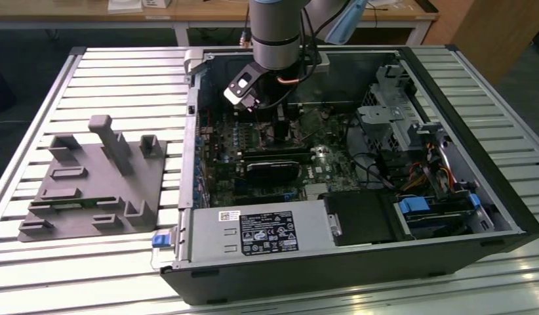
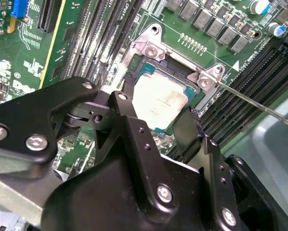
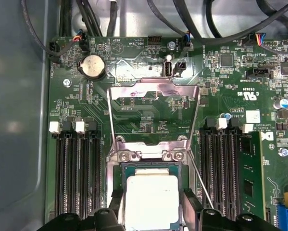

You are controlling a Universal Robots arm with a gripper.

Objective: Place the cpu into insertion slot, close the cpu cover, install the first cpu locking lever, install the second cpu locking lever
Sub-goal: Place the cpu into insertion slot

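Lying flat in the insertion slot (image 2: 148,67), the cpu (image 3: 151,199) sits between the gripper's (image 3: 152,211) parted fingers (image 3: 189,209) (one just beside each edge), the cpu cover (image 3: 153,91) swung open to the right of it, toward the right side of the open computer case (image 1: 339,275).

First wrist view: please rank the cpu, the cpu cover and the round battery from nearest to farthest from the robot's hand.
1. cpu: right at the hand.
2. cpu cover: flipped open, just beyond the cpu.
3. battery: farthest, past the cover's far edge, near the board's edge.
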